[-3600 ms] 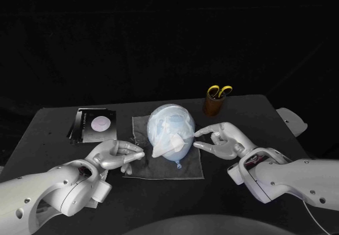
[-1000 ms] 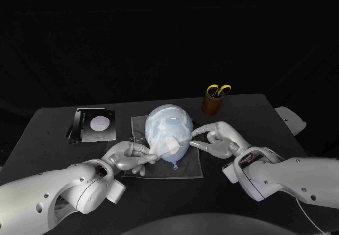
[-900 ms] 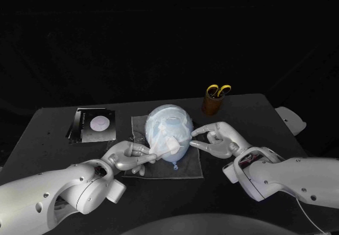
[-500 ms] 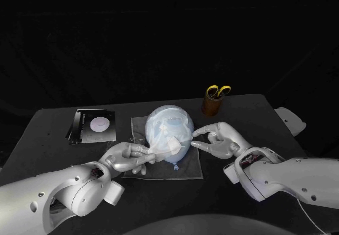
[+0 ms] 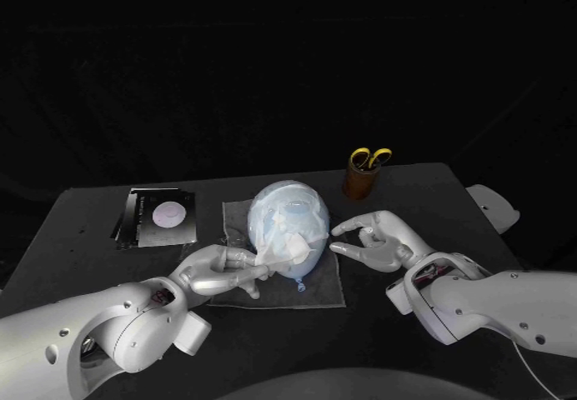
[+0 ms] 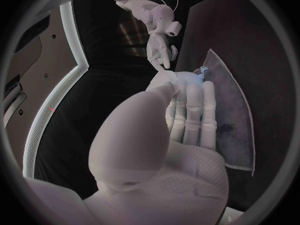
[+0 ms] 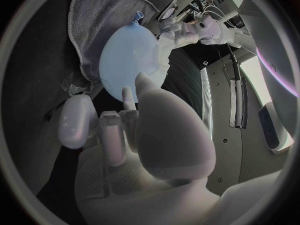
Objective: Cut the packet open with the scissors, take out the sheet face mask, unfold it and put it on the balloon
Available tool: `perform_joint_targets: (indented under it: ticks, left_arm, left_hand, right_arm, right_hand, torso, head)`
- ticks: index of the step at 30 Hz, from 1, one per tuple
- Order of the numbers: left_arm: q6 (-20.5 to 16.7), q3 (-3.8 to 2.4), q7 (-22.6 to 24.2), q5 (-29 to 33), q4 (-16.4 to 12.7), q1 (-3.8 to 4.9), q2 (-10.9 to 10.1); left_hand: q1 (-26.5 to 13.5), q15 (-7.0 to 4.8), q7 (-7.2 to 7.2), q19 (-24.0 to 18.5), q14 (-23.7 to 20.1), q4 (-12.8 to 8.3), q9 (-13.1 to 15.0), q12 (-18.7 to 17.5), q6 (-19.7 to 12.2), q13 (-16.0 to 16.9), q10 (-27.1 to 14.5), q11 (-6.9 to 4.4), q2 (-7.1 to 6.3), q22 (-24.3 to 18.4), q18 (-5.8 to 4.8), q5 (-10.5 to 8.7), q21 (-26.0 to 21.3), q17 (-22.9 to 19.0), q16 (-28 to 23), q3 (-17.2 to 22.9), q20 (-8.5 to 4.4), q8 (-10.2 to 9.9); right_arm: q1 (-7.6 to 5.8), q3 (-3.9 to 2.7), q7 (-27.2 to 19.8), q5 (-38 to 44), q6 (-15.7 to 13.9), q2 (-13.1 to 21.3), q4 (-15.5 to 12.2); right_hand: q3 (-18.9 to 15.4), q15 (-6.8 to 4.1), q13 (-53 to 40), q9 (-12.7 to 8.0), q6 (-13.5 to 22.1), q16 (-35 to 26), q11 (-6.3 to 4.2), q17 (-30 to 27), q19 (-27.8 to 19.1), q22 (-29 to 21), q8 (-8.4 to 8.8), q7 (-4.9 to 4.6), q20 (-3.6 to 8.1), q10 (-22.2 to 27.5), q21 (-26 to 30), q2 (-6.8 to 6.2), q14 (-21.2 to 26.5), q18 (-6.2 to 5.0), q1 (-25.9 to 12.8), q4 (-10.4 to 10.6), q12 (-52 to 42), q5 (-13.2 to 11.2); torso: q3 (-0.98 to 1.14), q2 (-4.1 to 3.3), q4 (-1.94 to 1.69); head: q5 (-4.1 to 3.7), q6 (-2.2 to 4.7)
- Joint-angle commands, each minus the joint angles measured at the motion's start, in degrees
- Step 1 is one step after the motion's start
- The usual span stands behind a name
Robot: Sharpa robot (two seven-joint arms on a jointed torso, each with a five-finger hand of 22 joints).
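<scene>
- at the middle of the worktop [image 5: 445, 200], the pale blue balloon [image 5: 294, 208] lies on a grey cloth [image 5: 323, 287]. its long axis runs away from the robot, with the knot at the near end.
- on the balloon's near half the sheet face mask [image 5: 288, 240] sits in a crumpled white bunch, roughly along that same axis. the balloon's far half has more of the mask spread over it.
- the left robot hand [image 5: 220, 268] is just beside the balloon's near left flank. it is pinching a corner of the mask, which drapes from the balloon down to the pinch.
- the right robot hand [image 5: 375, 242] is just beside the balloon's right flank, fingers curved and apart with the tips pointing at the balloon. it holds nothing i can make out, and i cannot tell whether a tip touches the balloon.
- the mask therefore lies between the two, and the left one is the nearer since it already has a corner.
- my guess is the coming move needs the right one to catch the mask's balloon-side edge. the two would then draw apart across the balloon's short axis.
- the packet [image 5: 163, 215] lies flat well to the balloon's left.
- the scissors [image 5: 372, 157] stand in a brown holder [image 5: 359, 182] beyond the balloon's far right.
</scene>
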State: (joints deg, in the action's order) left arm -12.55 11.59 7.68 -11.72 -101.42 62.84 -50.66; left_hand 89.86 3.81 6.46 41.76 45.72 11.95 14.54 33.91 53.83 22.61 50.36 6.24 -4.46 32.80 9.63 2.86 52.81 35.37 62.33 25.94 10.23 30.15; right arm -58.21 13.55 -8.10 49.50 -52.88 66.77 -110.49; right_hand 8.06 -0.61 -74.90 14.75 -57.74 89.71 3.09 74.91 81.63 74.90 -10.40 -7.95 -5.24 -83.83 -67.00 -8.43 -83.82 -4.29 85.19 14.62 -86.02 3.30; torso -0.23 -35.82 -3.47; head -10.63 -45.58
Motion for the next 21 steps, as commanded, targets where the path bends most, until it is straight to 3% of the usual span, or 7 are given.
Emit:
perform_joint_targets:
  ticks: [1, 5, 7, 10, 11, 13, 21]
  left_arm:
    - [0.6, -0.09, 0.1, 0.4, -0.1, 0.05, 0.0]
    - [-1.1, -0.12, 0.4, 1.8, -0.1, 0.07, 0.0]
    - [-1.6, -0.13, 0.6, 2.6, -0.2, 0.08, 0.0]
    - [-1.9, -0.13, 0.8, 3.5, -0.4, 0.08, 0.0]
    - [-1.8, -0.13, 0.9, 3.8, -0.4, 0.09, 0.0]
    - [-1.7, -0.13, 1.0, 4.2, -0.5, 0.09, 0.1]
    - [-1.7, -0.14, 2.0, 6.7, -0.7, 0.09, 0.1]
  left_hand:
    - [-1.7, 1.52, 0.1, -1.1, -4.3, -1.0, 5.1, 4.2, -0.3, 2.8, -5.3, 1.35, 0.02, -0.6, 0.26, -0.05, -1.4, 0.0, 0.4, 1.5, 0.82, 0.1]
    - [-3.0, 2.58, 0.74, -1.4, -7.4, -1.4, 5.6, 4.5, -0.4, 3.0, -10.5, 2.79, -0.09, -0.8, 0.39, -0.07, -1.9, -0.9, -0.2, 2.9, 1.44, 0.1]
    - [-3.1, 2.04, 2.19, -0.7, -6.2, -1.9, 5.8, 4.0, -0.7, 2.2, -10.6, 2.23, 0.02, -0.6, 0.74, -0.06, -1.4, -1.2, 0.5, 3.7, 1.43, 0.1]
    - [-4.4, 0.12, 2.63, 3.1, 3.2, -2.2, 6.8, -2.3, -1.0, -3.9, -5.1, 1.63, -0.63, 1.2, 0.75, 0.06, 2.4, -3.0, 1.7, 6.6, -0.33, 0.5]
    - [-5.6, 0.29, 3.27, 3.6, 5.8, -2.2, 7.4, -7.7, -0.9, -8.5, -1.3, 1.29, -1.7, 2.1, 0.55, -0.23, 4.0, -4.8, -0.1, 9.2, -0.99, 0.3]
    - [-5.6, -0.31, 2.99, 3.8, 8.0, -3.6, 7.9, -11.3, -0.9, -11.3, 0.7, 1.05, -2.46, 2.6, 0.92, -0.15, 4.9, -5.6, -0.9, 11.0, -1.23, 0.2]
    - [-7.5, -0.85, 3.21, 5.7, 14.0, -4.7, 9.8, -19.1, -1.5, -16.8, 6.0, 0.91, -2.0, 2.5, 0.99, -0.1, 5.8, -8.4, -4.7, 13.7, -1.83, 0.3]
  right_arm:
    - [0.04, -0.01, 0.3, 0.8, 1.1, 0.1, -0.2]
    - [0.04, -0.01, 0.5, 0.8, 1.3, 0.3, -0.3]
    - [0.04, -0.01, 0.6, 0.8, 1.4, 0.4, -0.4]
    - [0.04, -0.01, 0.8, 0.8, 1.5, 0.5, -0.4]
    - [0.04, 0.0, 0.9, 0.8, 1.5, 0.6, -0.5]
    - [0.04, 0.0, 1.0, 0.8, 1.6, 0.7, -0.5]
    - [0.04, 0.01, 1.9, 0.8, 2.5, 1.3, -1.1]
  right_hand:
    - [-0.4, -0.12, -13.0, 0.1, -0.4, 0.3, 0.12, 15.1, -0.2, 6.6, -0.37, 0.04, -0.05, -4.2, 0.0, 0.32, -6.2, -0.16, -0.2, 0.1, -0.3, -0.3]
    - [-0.4, -0.12, -12.9, 0.1, -0.4, 0.3, 0.12, 15.1, -0.3, 6.6, -0.37, 0.04, -0.05, -4.1, 0.2, 0.31, -6.2, -0.2, -0.3, 0.1, -0.2, -0.3]
    - [-0.4, -0.12, -12.9, 0.1, -0.4, 0.3, 0.12, 15.1, -0.3, 6.6, -0.37, 0.04, -0.05, -4.1, 0.2, 0.31, -6.2, -0.2, -0.3, 0.1, -0.2, -0.3]
    - [-0.5, -0.12, -12.9, 0.0, -0.4, 0.3, 0.11, 15.1, -0.2, 6.6, -0.37, 0.04, -0.04, -4.1, 0.1, 0.32, -6.2, -0.18, -0.3, 0.1, -0.2, -0.3]
    - [-0.5, -0.12, -12.9, 0.0, -0.4, 0.3, 0.11, 15.1, -0.2, 6.6, -0.37, 0.04, -0.04, -4.1, 0.1, 0.32, -6.2, -0.18, -0.3, 0.1, -0.2, -0.3]
    - [-0.5, -0.12, -12.9, 0.0, -0.4, 0.3, 0.11, 15.1, -0.2, 6.6, -0.37, 0.04, -0.04, -4.1, 0.1, 0.32, -6.2, -0.18, -0.3, 0.1, -0.2, -0.3]
    - [-0.5, -0.13, -13.0, 0.1, -0.5, 0.3, 0.08, 15.1, -0.2, 6.6, -0.44, 0.09, -0.03, -4.2, 0.1, 0.39, -6.2, -0.18, -0.3, 0.2, -0.2, -0.3]
  torso:
    - [-0.01, -0.05, -0.02]
    - [-0.02, -0.06, -0.06]
    - [-0.04, -0.07, -0.09]
    - [-0.05, -0.04, -0.1]
    - [-0.07, -0.04, -0.11]
    - [-0.06, -0.04, -0.12]
    - [-0.04, -0.01, -0.06]
  head:
    - [-0.07, 0.13]
    - [-0.18, 0.11]
    - [-0.21, 0.11]
    - [-0.23, 0.05]
    - [-0.27, 0.16]
    - [-0.21, 0.16]
    - [-0.24, 0.25]
